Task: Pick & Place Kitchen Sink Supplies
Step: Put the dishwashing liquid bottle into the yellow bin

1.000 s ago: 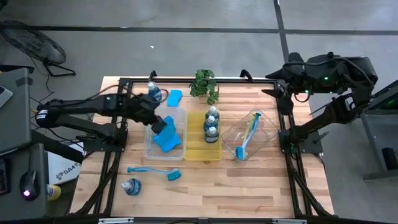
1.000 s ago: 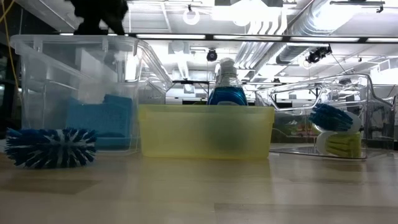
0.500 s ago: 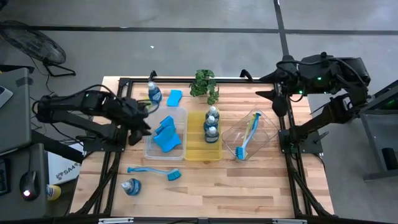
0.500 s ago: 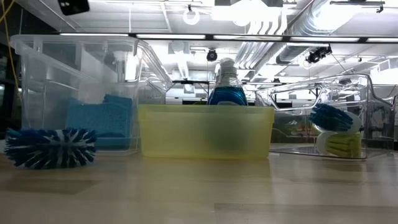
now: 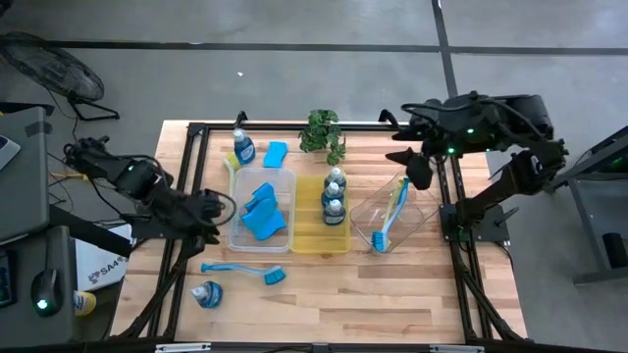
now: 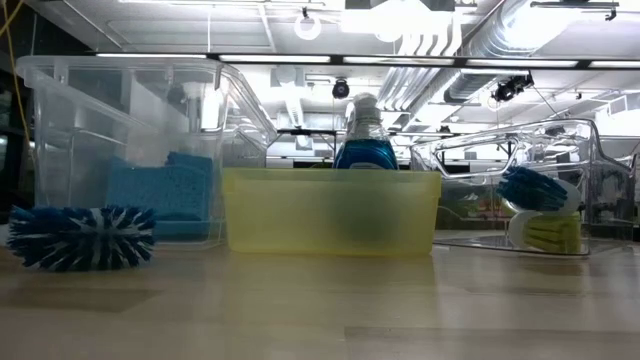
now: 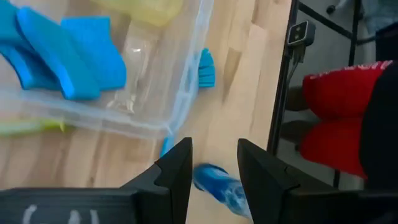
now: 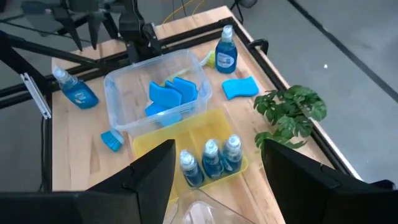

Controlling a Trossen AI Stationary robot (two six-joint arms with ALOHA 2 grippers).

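Withdrawing leftward, the left gripper (image 5: 218,208) is seen narrowly open and empty; three blue sponges (image 5: 263,211) are now left in the clear tray (image 5: 234,232), so that placement is judged complete.

Blue sponges (image 5: 263,211), yellow tray (image 5: 308,241), green plant (image 5: 324,134).
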